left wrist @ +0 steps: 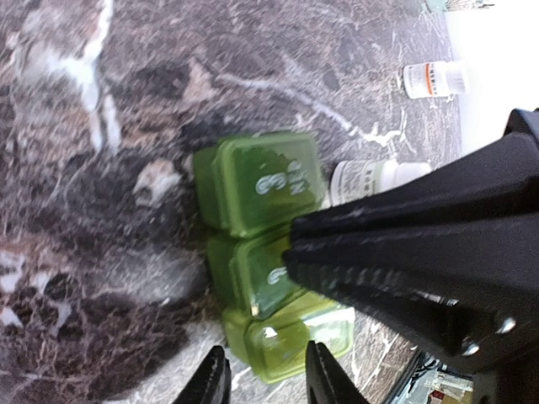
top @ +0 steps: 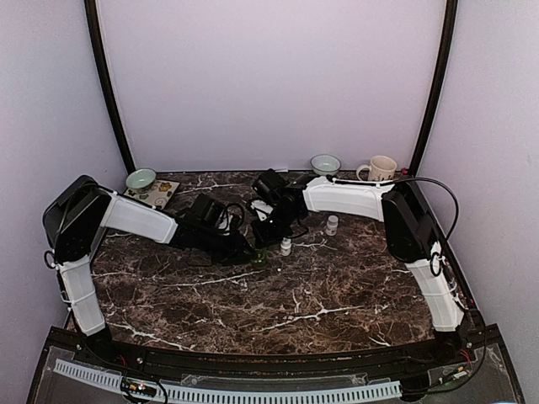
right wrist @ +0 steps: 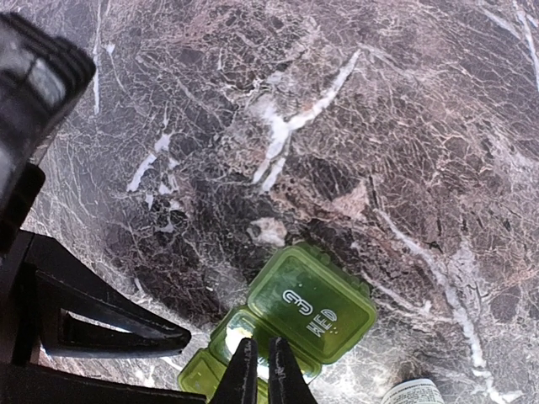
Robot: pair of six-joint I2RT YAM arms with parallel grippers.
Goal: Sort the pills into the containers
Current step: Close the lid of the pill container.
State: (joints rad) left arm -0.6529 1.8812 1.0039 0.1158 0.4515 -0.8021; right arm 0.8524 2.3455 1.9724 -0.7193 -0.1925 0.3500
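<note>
Around the middle of the dark marble tabletop (top: 337,286) sits the translucent green plastic pill organiser (top: 257,254), with both arms crowded over it. Looks like the drop-in step: the right gripper (right wrist: 263,374) has its fingers pinched nearly together over an open compartment with something white inside (pill between them? can't tell). The left gripper (left wrist: 265,383) is parted at the organiser's end. Next move wants a clean release. One lid reads roughly "WED"; the small white plastic bottle (left wrist: 370,178) has an unreadable label.

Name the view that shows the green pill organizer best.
Left wrist: three compartments of the green pill organizer and their lid lettering show, though the right arm covers part. Right wrist cuts it off at the bottom edge; top external shows only a green speck.
</note>
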